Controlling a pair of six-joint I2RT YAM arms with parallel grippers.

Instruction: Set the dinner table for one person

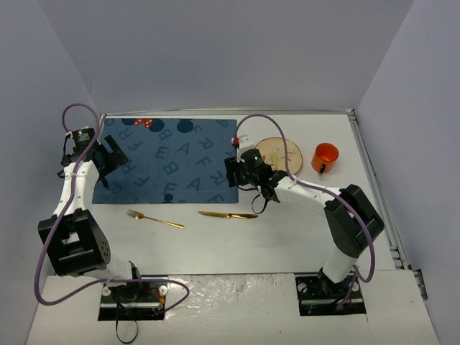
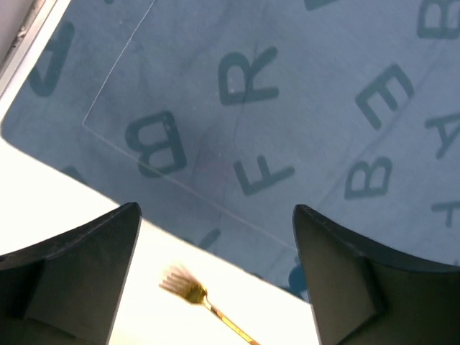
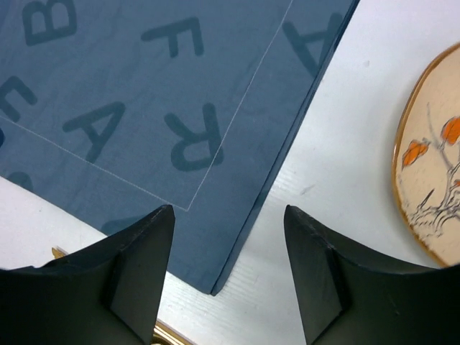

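Observation:
The white dinner table (image 1: 287,237) carries a dark blue letter-printed placemat (image 1: 172,159) at the back left. A gold fork (image 1: 154,218) and a gold knife (image 1: 228,214) lie on the table in front of the mat. A round plate with orange leaves (image 1: 278,152) and an orange cup (image 1: 325,157) sit right of the mat. My left gripper (image 1: 110,157) is open and empty above the mat's left edge (image 2: 237,93), with the fork (image 2: 188,287) showing between its fingers. My right gripper (image 3: 228,210) is open and empty above the mat's near right corner (image 3: 215,284).
A small red part (image 1: 235,141) sits on my right gripper, and red dots (image 1: 146,122) show at the mat's back edge. The plate's rim (image 3: 410,180) lies right of my right gripper. Grey walls enclose the table on three sides.

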